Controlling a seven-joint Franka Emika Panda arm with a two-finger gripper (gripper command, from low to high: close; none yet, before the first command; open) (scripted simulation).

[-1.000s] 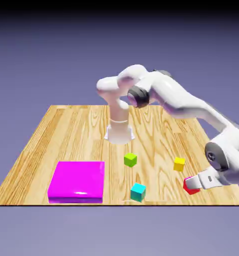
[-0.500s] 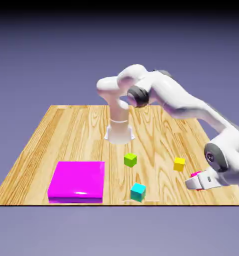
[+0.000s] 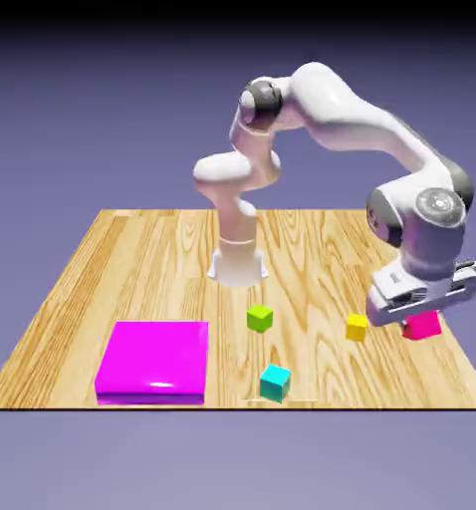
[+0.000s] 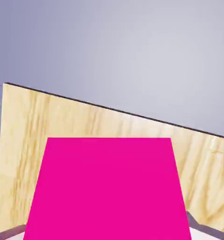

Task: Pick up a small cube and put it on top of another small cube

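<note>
On the table (image 3: pixel 132 239), left to right
magenta slab (image 3: pixel 152 361): near left, lying flat.
lime-green cube (image 3: pixel 260 318): middle.
cyan cube (image 3: pixel 275 382): near edge.
yellow cube (image 3: pixel 357 327): right of middle.
gripper (image 3: pixel 421 317): far right, clamped on the red cube (image 3: pixel 423 326), which hangs clear of the wood and fills the hand view (image 4: pixel 109 187).

Small cubes: four in all
Red-pink small cube (image 3: pixel 423 326): one, also filling the hand view (image 4: pixel 107 187)
Lime-green small cube (image 3: pixel 260 318): one
Yellow small cube (image 3: pixel 357 327): one
Cyan small cube (image 3: pixel 275 382): one
Magenta flat slab (image 3: pixel 153 361): one
Wooden table (image 3: pixel 132 259): one
Robot arm (image 3: pixel 361 125): one
Gripper (image 3: pixel 421 299): one
Grey finger tips (image 4: pixel 198 224): two, at the hand view's lower corners
</note>
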